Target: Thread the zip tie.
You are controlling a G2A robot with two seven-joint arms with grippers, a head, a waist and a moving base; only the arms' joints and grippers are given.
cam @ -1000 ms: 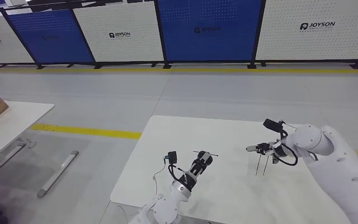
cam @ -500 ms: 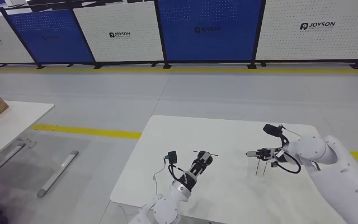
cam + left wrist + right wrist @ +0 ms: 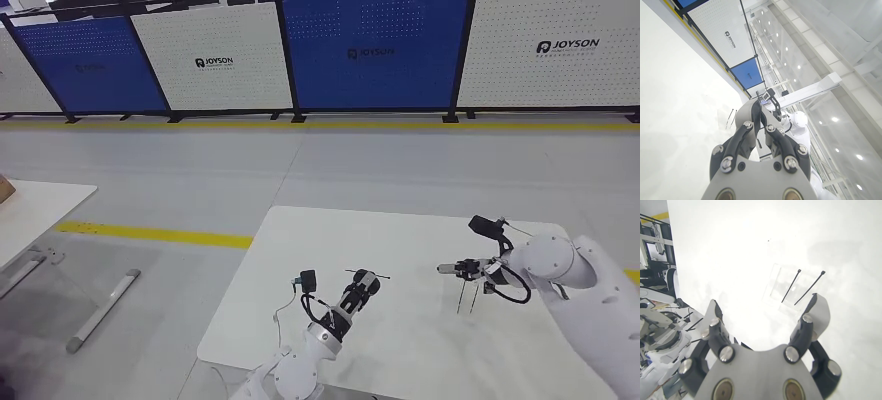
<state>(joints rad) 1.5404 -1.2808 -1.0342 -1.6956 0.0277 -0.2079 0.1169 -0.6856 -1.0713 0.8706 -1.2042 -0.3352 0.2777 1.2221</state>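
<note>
Table: you had a white table (image 3: 400,240) under both arms; its top was bright and plain.

Left claw: your left claw (image 3: 364,283) (image 3: 759,106) was near the front of the table, toward its left side; its two fingers were squeezed close together; it had hold of one black zip tie.

Held zip tie: the held zip tie (image 3: 368,272) (image 3: 757,94) lay across the tip of the left claw; in the top view it stuck out on both sides of the claw; in the left wrist view its small end poked out past the fingertips.

Right claw: your right claw (image 3: 447,268) (image 3: 764,298) was over the right side of the table; its fingers were spread wide apart; it had hold of nothing; it was near the loose zip ties but not touching them.

Loose zip ties: two loose zip ties (image 3: 461,298) (image 3: 729,119) (image 3: 791,286) were black and thin; they lay flat, side by side and apart, pointing almost the same way; their square heads were at the ends farther from the right claw; they were well apart from the held zip tie.

Clear sheet: a clear sheet (image 3: 775,285) lay on the table under the loose zip ties; it was see-through and hard to make out.
</note>
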